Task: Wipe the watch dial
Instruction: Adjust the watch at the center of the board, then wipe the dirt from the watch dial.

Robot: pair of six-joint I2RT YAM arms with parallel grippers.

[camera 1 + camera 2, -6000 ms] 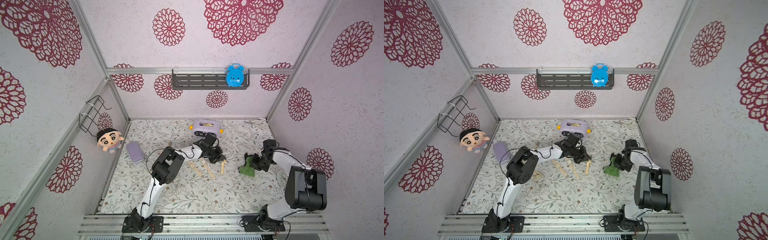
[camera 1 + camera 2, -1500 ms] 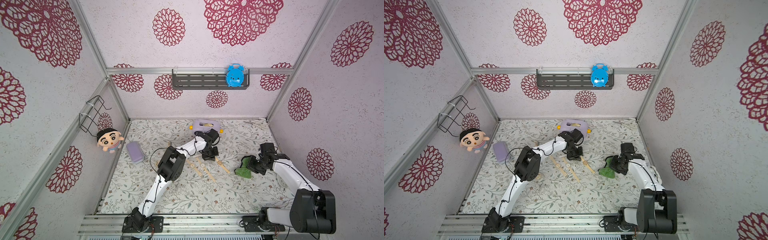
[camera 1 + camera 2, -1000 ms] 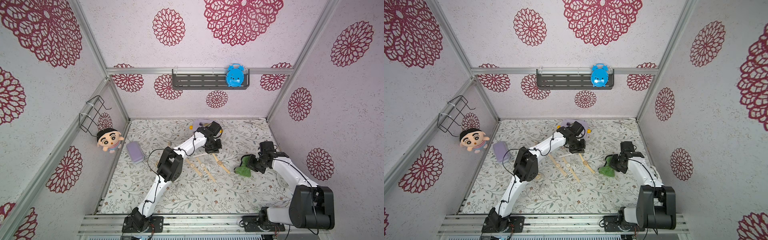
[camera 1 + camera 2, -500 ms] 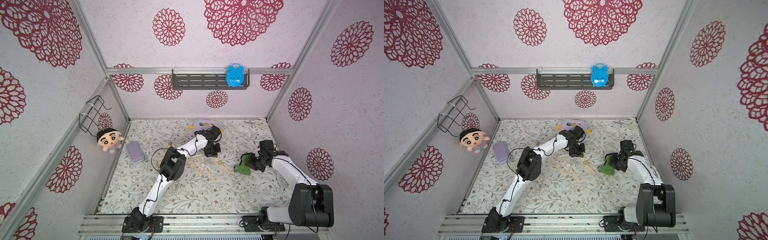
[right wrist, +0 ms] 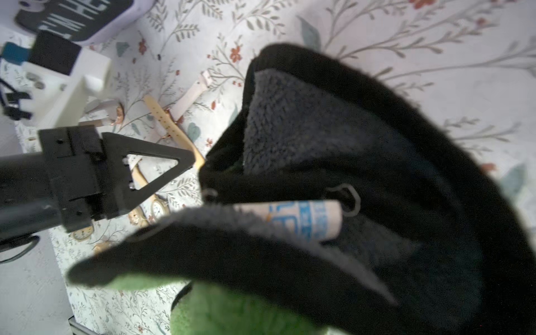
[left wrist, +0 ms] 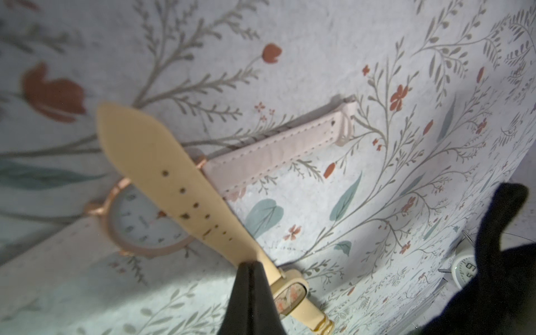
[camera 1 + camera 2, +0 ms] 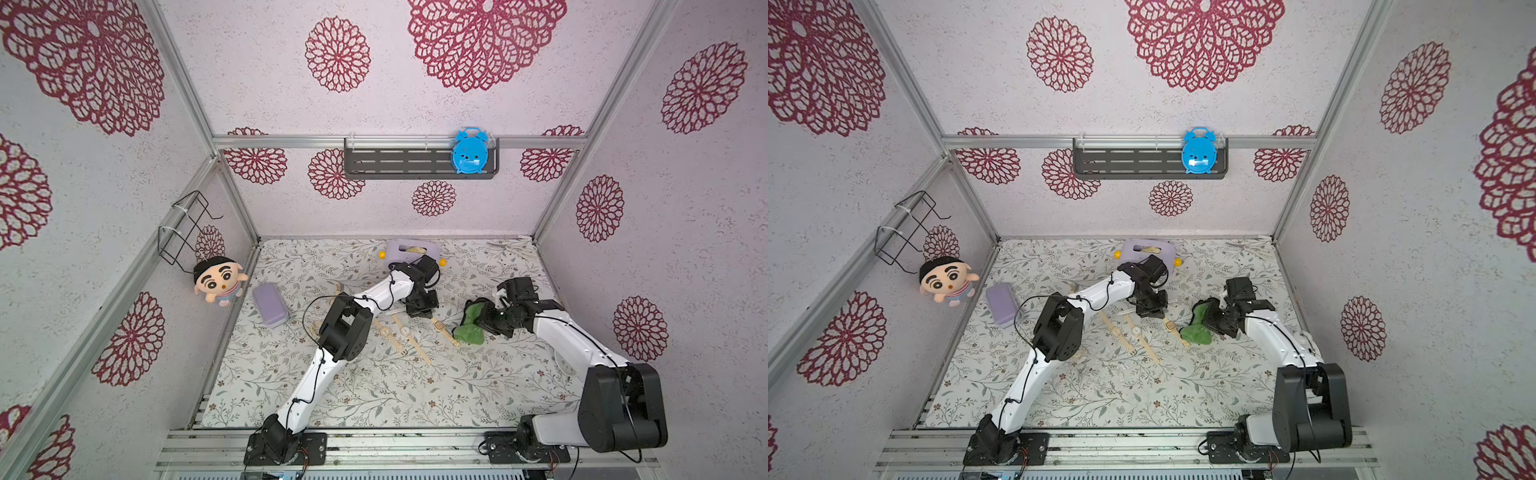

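**While the Left Claw Grips the Watch, the Cloth Sits Beside It**

Where the flowered table (image 7: 374,395) is most crowded, near its middle, we find the left claw (image 7: 420,312) pointing down from an arm (image 7: 316,382) stretched far across the table. Its jaws are pressed together on the tan watch (image 7: 437,325), gripping its strap (image 6: 174,185) close beside the dial (image 6: 290,295). Through the left wrist camera we see the free end of that strap standing up from the black fingertips (image 6: 249,290) and crossing in front of a round-faced pink watch (image 6: 148,223). The tan watch's small dial faces up, and its other strap runs out toward the front right.

Just to the right, in both top views, we see the right claw (image 7: 482,321) closed on a bunched cloth (image 7: 467,332), green below and dark above. The cloth comes near the tan watch's strap end but lies apart from the dial. Whether it touches the table we cannot tell. From the right wrist camera the cloth fills most of the picture, a white label (image 5: 304,220) printed in blue is tucked in its folds, and the claw's fingers are hidden.

Left of the tan watch lie two pale watches (image 7: 384,331) (image 7: 405,331), side by side. Farther left sits a purple box (image 7: 270,304).
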